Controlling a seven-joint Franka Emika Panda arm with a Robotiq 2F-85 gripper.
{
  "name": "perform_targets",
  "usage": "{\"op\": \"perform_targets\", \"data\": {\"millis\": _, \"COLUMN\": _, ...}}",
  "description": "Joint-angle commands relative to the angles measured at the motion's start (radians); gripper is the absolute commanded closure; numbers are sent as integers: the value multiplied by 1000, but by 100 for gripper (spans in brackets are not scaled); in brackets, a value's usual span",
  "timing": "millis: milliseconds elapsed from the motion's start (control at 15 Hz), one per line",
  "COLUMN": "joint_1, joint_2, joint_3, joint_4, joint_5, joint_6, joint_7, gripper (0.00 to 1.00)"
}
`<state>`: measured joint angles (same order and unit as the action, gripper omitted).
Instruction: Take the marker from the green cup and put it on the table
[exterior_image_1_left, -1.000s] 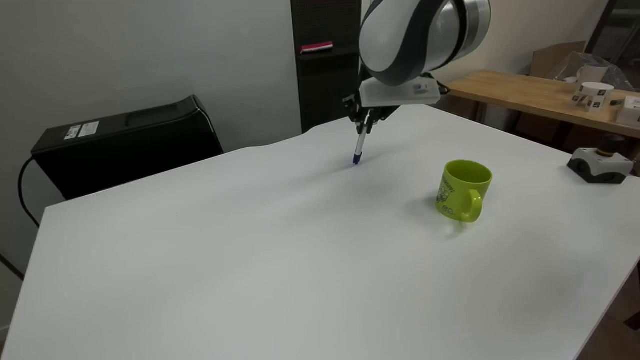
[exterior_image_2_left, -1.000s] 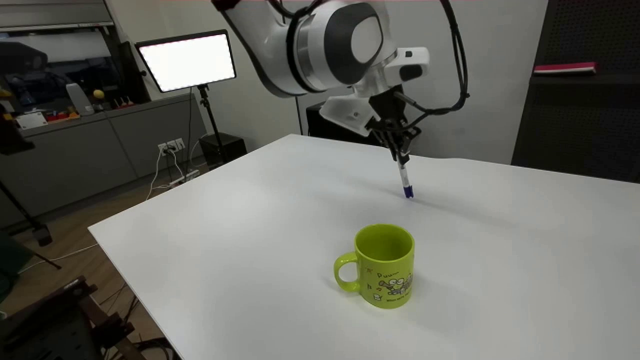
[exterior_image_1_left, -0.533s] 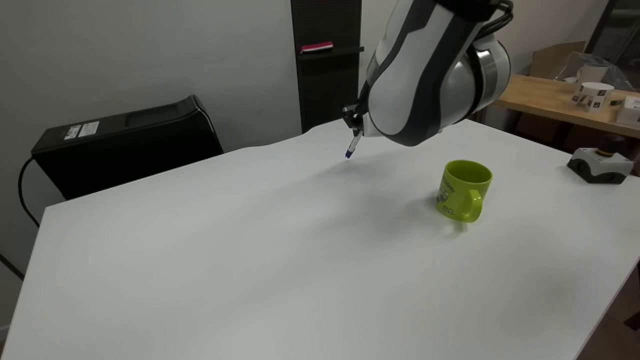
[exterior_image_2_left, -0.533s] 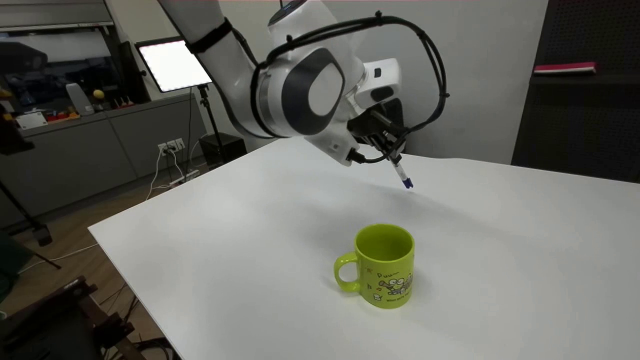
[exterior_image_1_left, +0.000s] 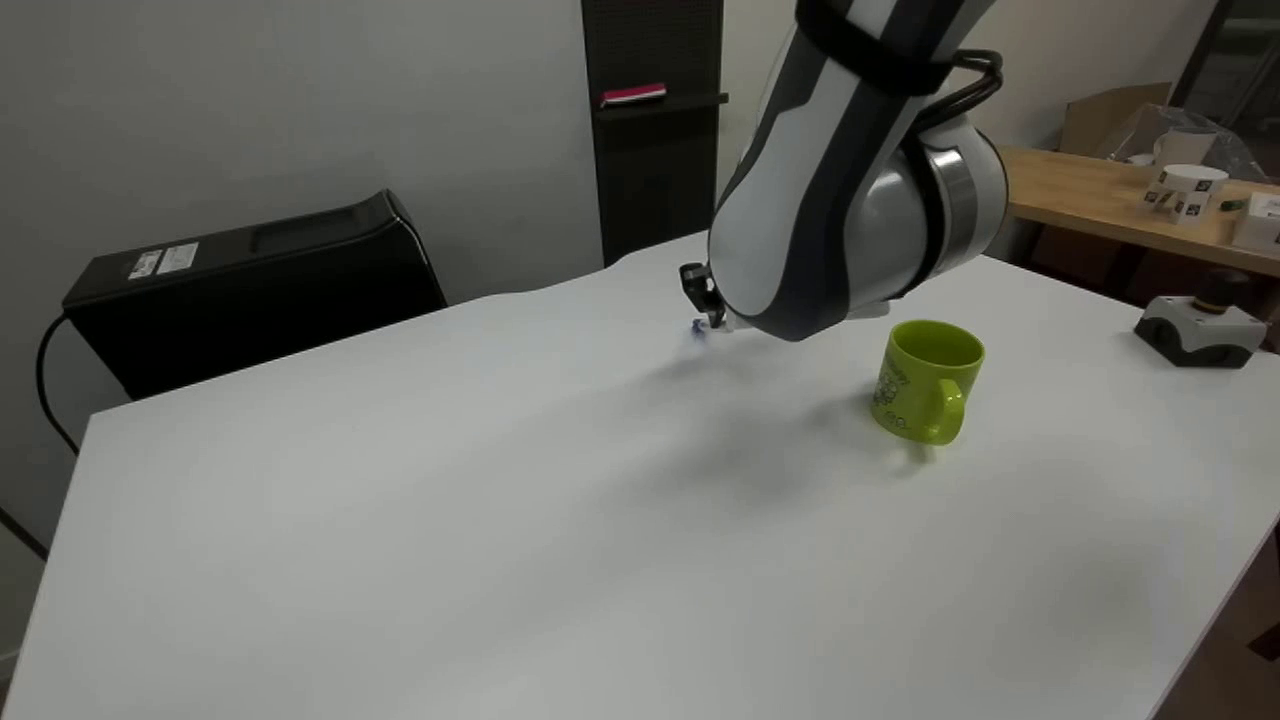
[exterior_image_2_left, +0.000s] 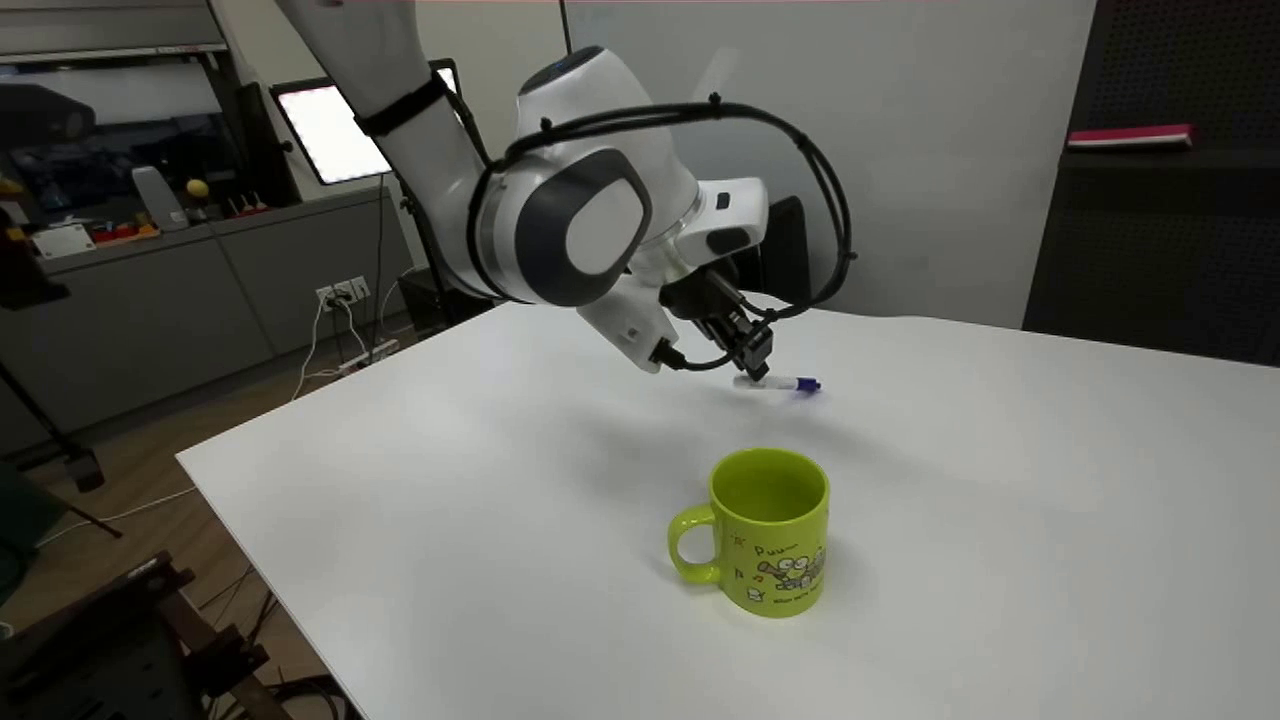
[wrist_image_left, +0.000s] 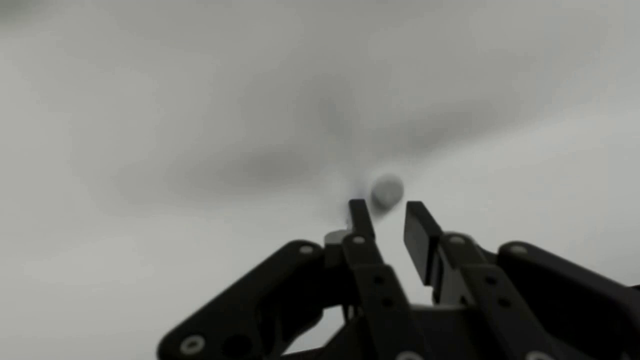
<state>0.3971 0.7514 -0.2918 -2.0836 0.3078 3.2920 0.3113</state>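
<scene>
The green cup stands upright on the white table in both exterior views (exterior_image_1_left: 915, 400) (exterior_image_2_left: 770, 560). My gripper is beyond the cup, low over the table, in both exterior views (exterior_image_1_left: 706, 302) (exterior_image_2_left: 757, 362). In the wrist view the gripper (wrist_image_left: 386, 212) has a gap between its fingertips, with nothing clamped. The white marker with a blue-violet end (exterior_image_2_left: 775, 383) lies roughly level just under the fingertips. Only its blurred coloured end (exterior_image_1_left: 698, 328) shows clearly past the arm in an exterior view. In the wrist view, the marker's round grey end (wrist_image_left: 387, 192) shows just beyond the fingertips.
The white table (exterior_image_1_left: 400, 520) extends around the cup. A grey and black button box (exterior_image_1_left: 1200, 330) sits at its right edge. A black appliance (exterior_image_1_left: 250, 290) stands beyond the far edge. A wooden table (exterior_image_1_left: 1060, 190) is behind on the right.
The arm has come lower and tilted. The marker, earlier held slanting down in the gripper, is now released and roughly horizontal beneath the fingertips. The cup has not moved.
</scene>
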Motion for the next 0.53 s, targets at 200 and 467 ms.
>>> {"op": "perform_targets", "data": {"millis": 200, "joint_1": 28, "joint_2": -6, "joint_3": -42, "joint_4": 16, "joint_5": -18, "joint_6": -227, "joint_7": 29, "gripper": 23}}
{"op": "perform_targets", "data": {"millis": 467, "joint_1": -60, "joint_2": -80, "joint_3": -1, "joint_4": 34, "joint_5": -116, "joint_6": -561, "joint_7": 31, "gripper": 1}}
